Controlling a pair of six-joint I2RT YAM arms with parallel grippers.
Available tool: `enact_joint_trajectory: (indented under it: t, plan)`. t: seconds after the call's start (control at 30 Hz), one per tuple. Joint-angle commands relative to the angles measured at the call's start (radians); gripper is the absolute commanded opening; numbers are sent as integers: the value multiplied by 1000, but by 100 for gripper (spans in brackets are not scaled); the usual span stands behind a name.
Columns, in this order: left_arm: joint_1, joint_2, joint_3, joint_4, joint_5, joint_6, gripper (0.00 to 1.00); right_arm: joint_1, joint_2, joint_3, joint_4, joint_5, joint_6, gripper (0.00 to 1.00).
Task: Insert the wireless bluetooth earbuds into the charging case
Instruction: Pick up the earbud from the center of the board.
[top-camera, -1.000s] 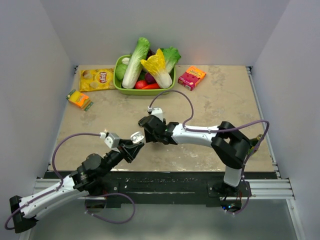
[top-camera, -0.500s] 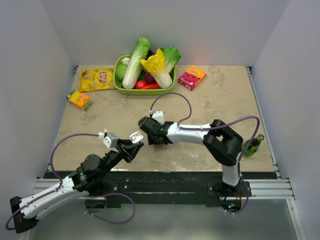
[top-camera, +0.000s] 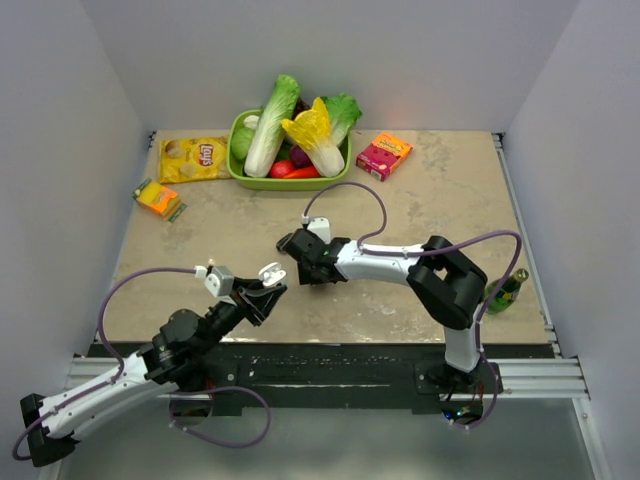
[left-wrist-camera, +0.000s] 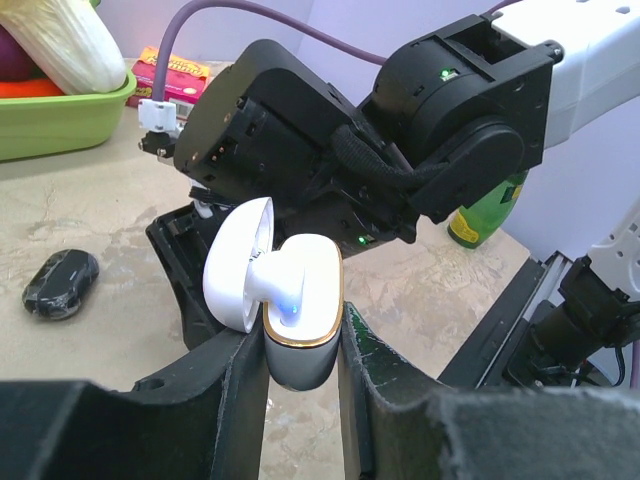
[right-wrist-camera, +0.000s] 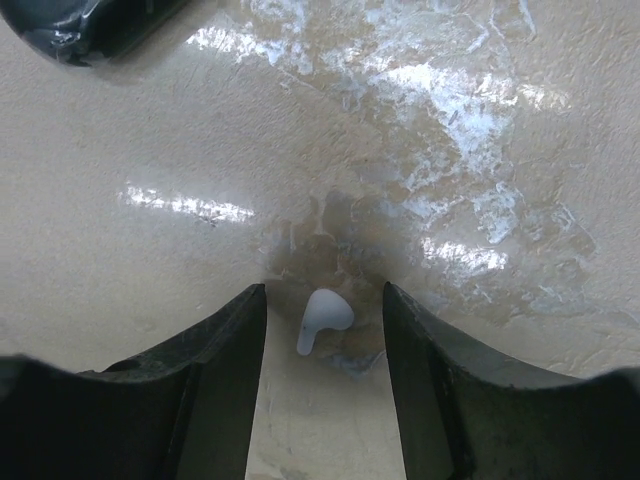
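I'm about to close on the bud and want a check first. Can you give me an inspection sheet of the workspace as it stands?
Surface: beige stone-pattern table, glossy.
Job's things: charging case, lid open, held off the table; one white earbud lying on the table.
Clutter: green bowl of vegetables, chips bag, orange packet and pink box at the far side; green bottle at the right edge; dark glossy item on the table near the case.
Grippers: left gripper shut on the charging case; right gripper open, fingers either side of the earbud, not touching it.
Cables: purple cable looped over each arm.
Surroundings: plain pale walls on three sides.
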Motion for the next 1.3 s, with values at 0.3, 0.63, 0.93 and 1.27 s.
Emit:
enact_joint_trajectory:
  t: [0.3, 0.63, 0.93, 1.27]
  plan:
    - [-1, 17, 2, 15, -8, -15, 0, -21, 91, 38, -88, -126, -15, 50]
    - [-3, 36, 0, 18, 2, -16, 0, -21, 132, 52, -160, -144, -44, 54]
    - [-3, 28, -4, 16, 2, -18, 0, -22, 93, 6, -152, -128, -15, 52]
    - [-3, 29, -6, 20, 11, -21, 0, -8, 59, -60, -131, -117, 26, 49]
